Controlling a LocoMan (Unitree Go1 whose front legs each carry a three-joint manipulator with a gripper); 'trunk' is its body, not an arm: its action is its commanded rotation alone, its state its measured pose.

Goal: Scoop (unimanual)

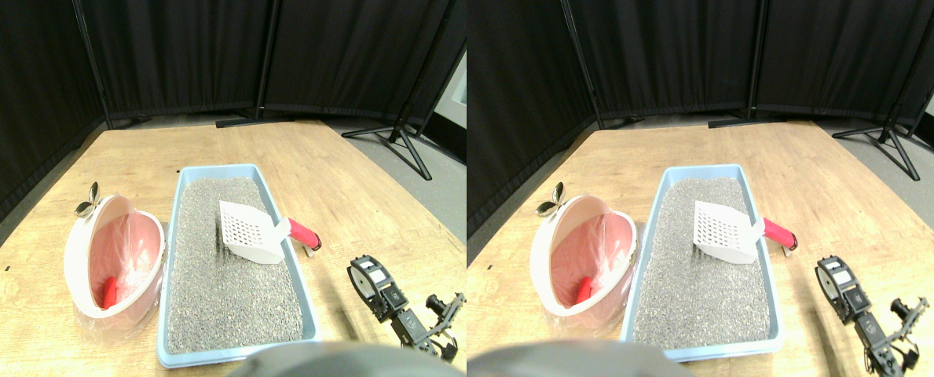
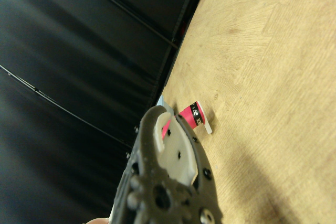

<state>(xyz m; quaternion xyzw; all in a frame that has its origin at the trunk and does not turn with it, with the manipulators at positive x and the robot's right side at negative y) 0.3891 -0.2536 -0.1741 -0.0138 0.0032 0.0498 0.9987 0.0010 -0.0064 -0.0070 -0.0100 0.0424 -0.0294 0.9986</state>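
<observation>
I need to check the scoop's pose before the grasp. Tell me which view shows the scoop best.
The stereo pair view. It shows the whole white scoop lying on the litter in the blue tray, its red handle sticking out over the tray's rim. The wrist view catches only the handle's end beyond the pincer.

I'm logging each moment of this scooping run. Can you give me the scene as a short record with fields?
surface: wooden table, black curtains behind
tray: blue tray filled with grey litter
scoop: white scoop resting on the litter, its red handle sticking out over the tray's right rim
bin: pink-lined white bin left of the tray, something red inside
hand: robot's hand right of the tray, apart from the scoop
task state: scoop not yet picked up
</observation>
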